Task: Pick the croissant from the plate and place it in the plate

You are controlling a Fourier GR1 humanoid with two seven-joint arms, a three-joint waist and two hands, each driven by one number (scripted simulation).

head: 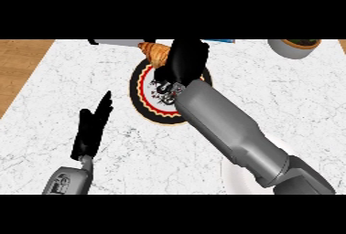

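Note:
A golden-brown croissant point(154, 52) is held above the far rim of a black plate point(144, 101) with a red and cream patterned border. My right hand point(184, 59) is curled on the croissant's right side, and the right forearm crosses over the plate. A white plate point(238, 179) shows only as a sliver at the lower right, mostly hidden under that forearm. My left hand point(93, 128) rests open on the counter to the left of the black plate, fingers straight and pointing away.
A grey bowl point(293, 47) with a dark inside stands at the far right of the white marble counter point(74, 82). A dark and white object point(115, 42) lies at the far edge. Wood surface point(19, 68) borders the counter at left.

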